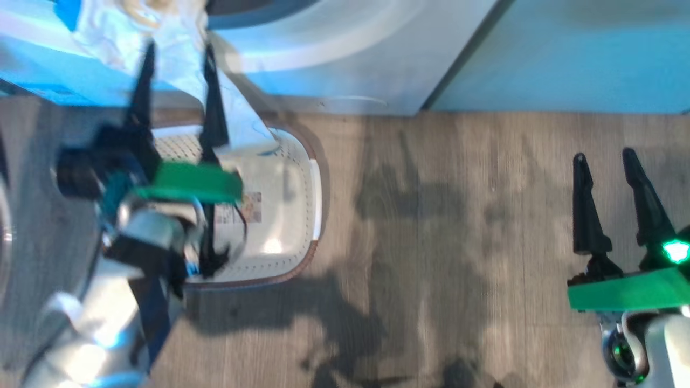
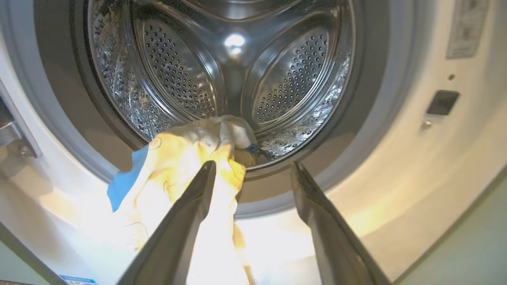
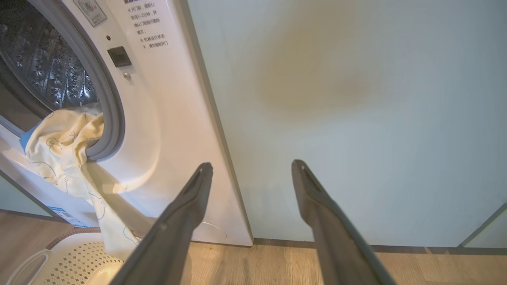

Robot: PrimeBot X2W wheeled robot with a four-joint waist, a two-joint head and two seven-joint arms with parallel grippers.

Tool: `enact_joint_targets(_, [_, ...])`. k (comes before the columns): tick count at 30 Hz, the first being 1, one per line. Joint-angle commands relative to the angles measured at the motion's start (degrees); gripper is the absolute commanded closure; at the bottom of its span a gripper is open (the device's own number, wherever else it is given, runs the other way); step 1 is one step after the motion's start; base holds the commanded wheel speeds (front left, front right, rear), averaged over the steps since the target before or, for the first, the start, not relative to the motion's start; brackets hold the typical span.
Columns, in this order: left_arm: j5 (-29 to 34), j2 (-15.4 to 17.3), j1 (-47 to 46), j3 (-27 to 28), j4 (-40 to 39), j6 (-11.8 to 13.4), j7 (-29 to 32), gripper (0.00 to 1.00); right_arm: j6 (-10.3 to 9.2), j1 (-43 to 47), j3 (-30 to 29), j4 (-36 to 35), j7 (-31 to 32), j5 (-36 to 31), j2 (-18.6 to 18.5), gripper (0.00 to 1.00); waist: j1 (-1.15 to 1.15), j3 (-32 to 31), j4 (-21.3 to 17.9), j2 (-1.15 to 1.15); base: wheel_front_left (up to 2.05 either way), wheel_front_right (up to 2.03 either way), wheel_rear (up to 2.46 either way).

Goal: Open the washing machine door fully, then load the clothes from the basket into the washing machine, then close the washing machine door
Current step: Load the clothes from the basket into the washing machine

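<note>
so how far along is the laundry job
Done: the drum is uncovered, so the door is open, and the basket shows a bare base. In hand: the clothes lie over the drum's lip, half hanging outside, beside the open left gripper. Left: push them in, shut the door. The right gripper is open, idle.

On my feed the washing machine (image 3: 170, 118) had a glossy white shell and shiny steel drum (image 2: 285, 79); the clothes (image 2: 186, 158) looked soft cloth, the basket (image 1: 285, 178) smooth plastic, floor (image 1: 431, 242) matt wood.
</note>
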Motion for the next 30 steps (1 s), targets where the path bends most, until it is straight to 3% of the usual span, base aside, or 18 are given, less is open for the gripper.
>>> enact_joint_targets(1, [0.3,1.3,1.9,1.3,-3.0,5.9,-0.2,0.0,-0.16,1.4,0.6,-1.5,-0.4,-0.7,-0.9,0.0,0.01,-2.6,1.2,0.0,0.0,0.0,0.0])
enact_joint_targets(12, [0.6,0.5,14.1,-0.8,-6.4,8.9,-1.3,0.0,-0.16,5.8,-1.1,-1.2,-0.4,-2.6,-1.2,0.0,0.01,-10.0,3.6,0.0,0.0,0.0,0.0])
enact_joint_targets(30, [-1.1,-1.7,20.9,-2.5,-3.6,8.5,-2.3,0.0,-0.16,9.7,-1.4,-1.0,-0.4,-4.0,-1.0,0.0,0.01,-15.4,5.5,0.0,0.0,0.0,0.0])
